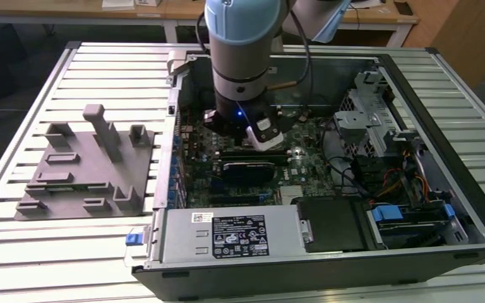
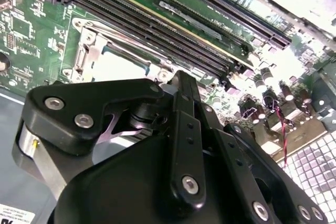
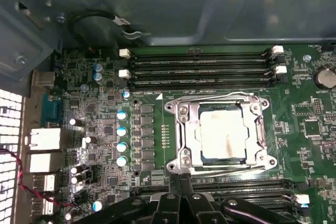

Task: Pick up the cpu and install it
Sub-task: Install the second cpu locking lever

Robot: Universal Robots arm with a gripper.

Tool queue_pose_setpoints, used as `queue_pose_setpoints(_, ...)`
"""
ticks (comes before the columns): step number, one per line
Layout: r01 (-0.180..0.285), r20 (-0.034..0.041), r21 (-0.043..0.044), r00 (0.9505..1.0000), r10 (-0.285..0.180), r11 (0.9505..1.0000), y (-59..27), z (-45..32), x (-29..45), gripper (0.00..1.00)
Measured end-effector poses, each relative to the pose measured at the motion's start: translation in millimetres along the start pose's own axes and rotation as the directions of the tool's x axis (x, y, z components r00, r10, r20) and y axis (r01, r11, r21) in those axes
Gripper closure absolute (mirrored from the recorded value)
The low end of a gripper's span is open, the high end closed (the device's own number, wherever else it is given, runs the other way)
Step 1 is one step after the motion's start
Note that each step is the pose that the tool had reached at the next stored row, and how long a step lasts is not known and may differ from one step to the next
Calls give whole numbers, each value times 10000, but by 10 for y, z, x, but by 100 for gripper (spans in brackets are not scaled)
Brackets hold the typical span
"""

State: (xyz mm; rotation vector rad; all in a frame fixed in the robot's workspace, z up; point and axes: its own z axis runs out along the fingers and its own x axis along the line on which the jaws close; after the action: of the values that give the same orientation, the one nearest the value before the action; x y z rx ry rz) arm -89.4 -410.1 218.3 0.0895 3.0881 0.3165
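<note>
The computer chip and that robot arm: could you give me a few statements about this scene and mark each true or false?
1. The cpu lies inside the metal-framed socket on the green board. True.
2. The gripper is holding the cpu in the air. False: the cpu sits in the socket, apart from the gripper.
3. The gray fixture lies outside the computer case, at the exterior view's left. True.
4. The arm hangs over the gray fixture. False: it reaches down into the case.

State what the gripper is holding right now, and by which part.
Nothing is held. The gripper hangs over the motherboard with its fingers together, while the cpu already lies in its socket.
</note>
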Motion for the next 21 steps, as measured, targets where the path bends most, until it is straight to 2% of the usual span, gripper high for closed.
queue_pose_setpoints(8,-52,28,274,10000,51,9996,110,24,-43,89)
queue_pose_setpoints(21,-149,61,459,9999,147,9988,267,61,-197,89)
